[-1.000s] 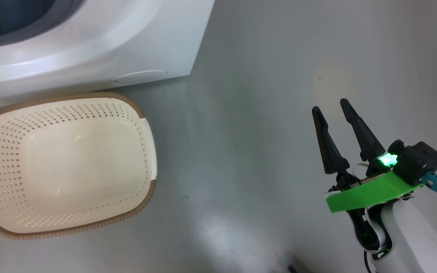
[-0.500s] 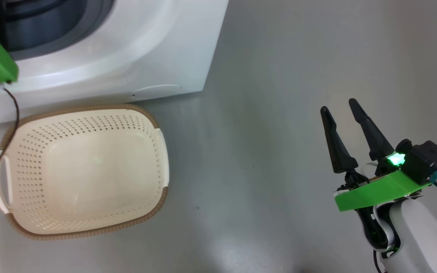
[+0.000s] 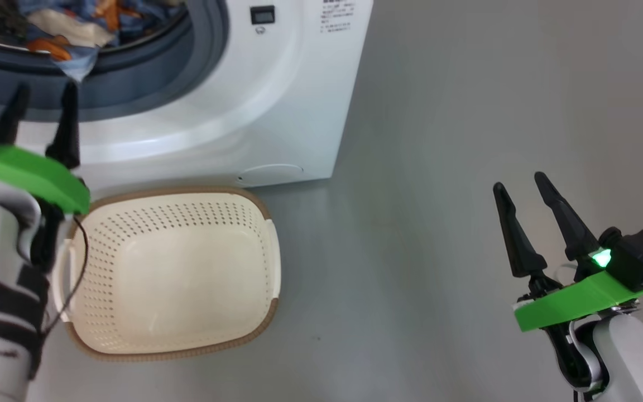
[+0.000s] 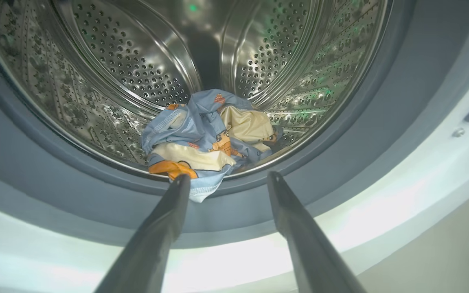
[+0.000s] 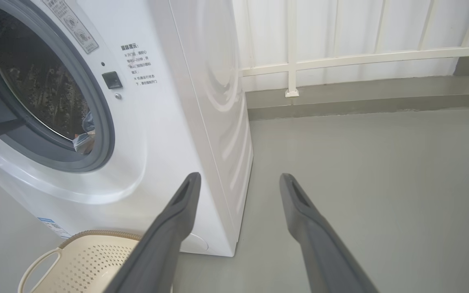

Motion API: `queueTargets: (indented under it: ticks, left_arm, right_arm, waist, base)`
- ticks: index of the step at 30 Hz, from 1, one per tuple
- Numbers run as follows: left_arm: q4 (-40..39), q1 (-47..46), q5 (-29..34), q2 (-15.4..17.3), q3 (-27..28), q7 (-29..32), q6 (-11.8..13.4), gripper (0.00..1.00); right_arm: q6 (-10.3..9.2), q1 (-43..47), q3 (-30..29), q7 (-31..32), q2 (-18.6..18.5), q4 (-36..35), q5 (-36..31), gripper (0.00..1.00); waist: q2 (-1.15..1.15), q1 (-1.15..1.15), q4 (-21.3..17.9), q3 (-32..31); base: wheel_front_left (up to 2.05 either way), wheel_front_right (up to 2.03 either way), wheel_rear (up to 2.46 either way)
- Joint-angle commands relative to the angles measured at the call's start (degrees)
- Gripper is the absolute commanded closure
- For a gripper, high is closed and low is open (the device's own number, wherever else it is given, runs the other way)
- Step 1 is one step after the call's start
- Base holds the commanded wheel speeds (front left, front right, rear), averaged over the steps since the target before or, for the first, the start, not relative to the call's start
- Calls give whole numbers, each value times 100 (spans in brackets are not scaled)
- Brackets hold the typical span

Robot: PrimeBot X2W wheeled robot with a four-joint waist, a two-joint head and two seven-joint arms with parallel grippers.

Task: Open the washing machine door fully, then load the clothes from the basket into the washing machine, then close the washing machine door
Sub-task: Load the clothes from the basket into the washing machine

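Note:
The white washing machine point(image 3: 277, 84) stands at the upper left with its opening uncovered; the washing machine door is out of view. The blue and cream clothes point(image 4: 210, 134) lie at the front of the steel drum point(image 4: 136, 73), and one blue hem hangs over the grey seal point(image 4: 401, 81). They also show in the head view as clothes point(image 3: 70, 28). My left gripper point(image 3: 44, 86) point(image 4: 228, 176) is open and empty, just outside the seal. The cream basket point(image 3: 187, 279) sits empty on the floor before the machine. My right gripper point(image 3: 518, 181) point(image 5: 239, 176) hangs open far to the right, holding nothing.
Grey floor point(image 3: 411, 251) stretches to the right of the machine. In the right wrist view a white railing point(image 5: 340, 61) and a low kerb point(image 5: 360, 101) close off the far side. The basket point(image 5: 92, 260) touches the machine's foot near a blue label point(image 5: 51, 226).
The head camera has tilted up, bringing the drum opening and clothes into view. My left gripper has drawn back out of the opening, open and empty. The right arm has risen slightly.

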Motion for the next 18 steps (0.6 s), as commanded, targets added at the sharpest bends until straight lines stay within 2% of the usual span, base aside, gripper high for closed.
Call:
queueTargets:
  ticks: [1, 18]
  left_arm:
    - [-369, 339, 64, 223, 286, -36, -18, 0]
    - [-2091, 2654, 959, -228, 1333, -37, 66, 0]
  right_arm:
    - [25, 174, 53, -47, -141, -90, 85, 0]
    - [25, 847, -96, -47, -402, 0, 140, 0]
  waist:
    - [0, 1, 243, -348]
    - [0, 1, 644, -1347]
  base:
    - [0, 0, 0]
    - [0, 0, 0]
